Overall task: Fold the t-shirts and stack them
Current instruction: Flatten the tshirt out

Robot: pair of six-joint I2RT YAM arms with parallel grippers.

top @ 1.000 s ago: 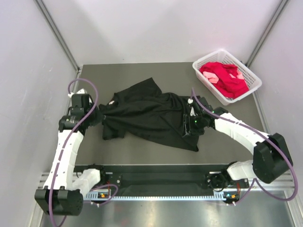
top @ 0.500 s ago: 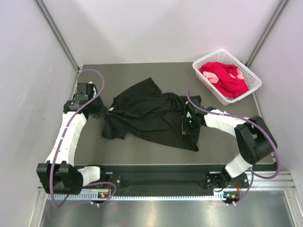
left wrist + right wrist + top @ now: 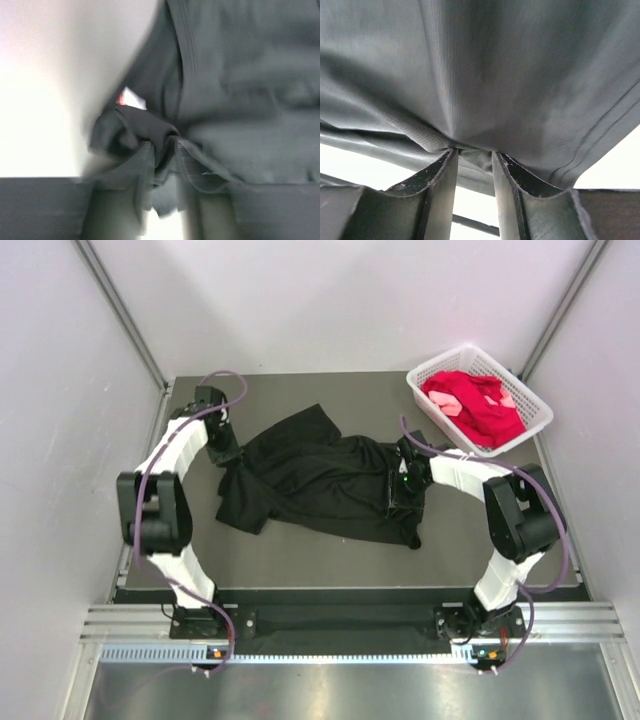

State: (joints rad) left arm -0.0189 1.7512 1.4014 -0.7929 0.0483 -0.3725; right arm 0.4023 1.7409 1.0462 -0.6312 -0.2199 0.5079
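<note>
Okay, black t-shirt: I see it spread out and rumpled in the middle of the table, unfolded, stretched between my two arms.
Left gripper: it sits at the shirt's far left edge. In the wrist view a wad of black cloth is bunched between the fingers, with a small white and red tag just beyond, but the blur means I cannot tell whether the jaws clamp it.
Right gripper: it is down on the shirt's right edge, and up close the fingers pinch a fold of black fabric at their tips.
Basket: white lattice, far right corner of the table, well apart from the black shirt.
Red t-shirt: heaped inside the basket.
Pink t-shirt: patches of it show among the red.
</note>
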